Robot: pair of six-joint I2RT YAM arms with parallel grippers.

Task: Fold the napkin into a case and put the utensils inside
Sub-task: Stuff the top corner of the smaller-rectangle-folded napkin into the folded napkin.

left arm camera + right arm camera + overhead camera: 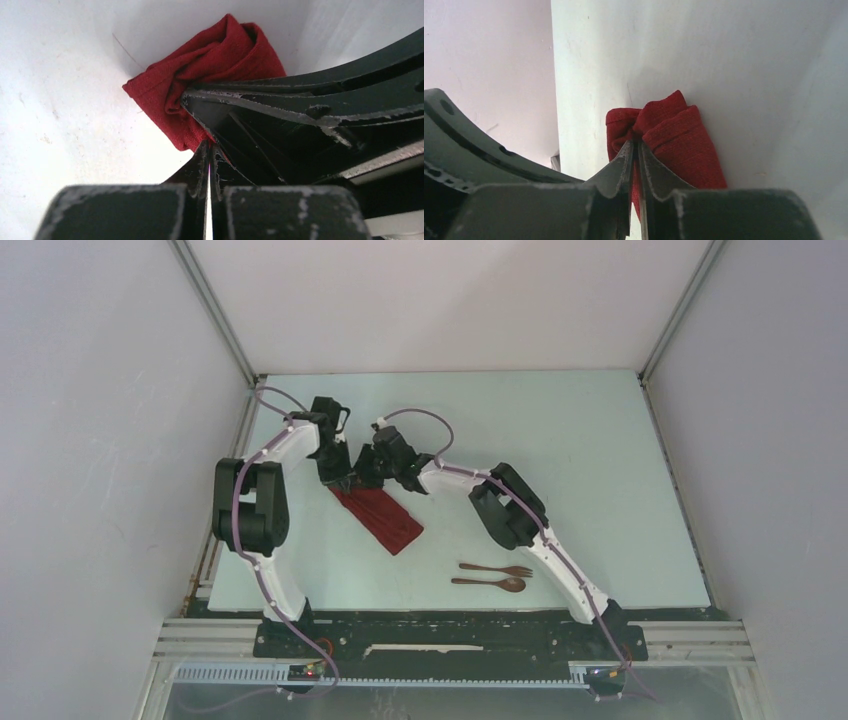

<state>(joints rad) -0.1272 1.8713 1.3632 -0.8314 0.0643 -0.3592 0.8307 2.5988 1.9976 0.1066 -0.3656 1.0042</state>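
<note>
The dark red napkin (385,520) lies as a narrow folded strip slanting from upper left to lower right on the pale table (560,460). Both grippers meet at its far left end. My left gripper (338,483) is shut, its tips (210,146) pinching the bunched cloth (220,55). My right gripper (366,478) sits beside it, its jaws (636,145) closed on a raised fold of the napkin (679,135). The brown fork (497,569) and spoon (490,583) lie side by side near the front edge, right of the strip, untouched.
White enclosure walls stand on three sides, the left one (120,440) close to the left arm. The right arm's dark body (325,110) crowds the left wrist view. A metal rail (450,640) runs along the near edge.
</note>
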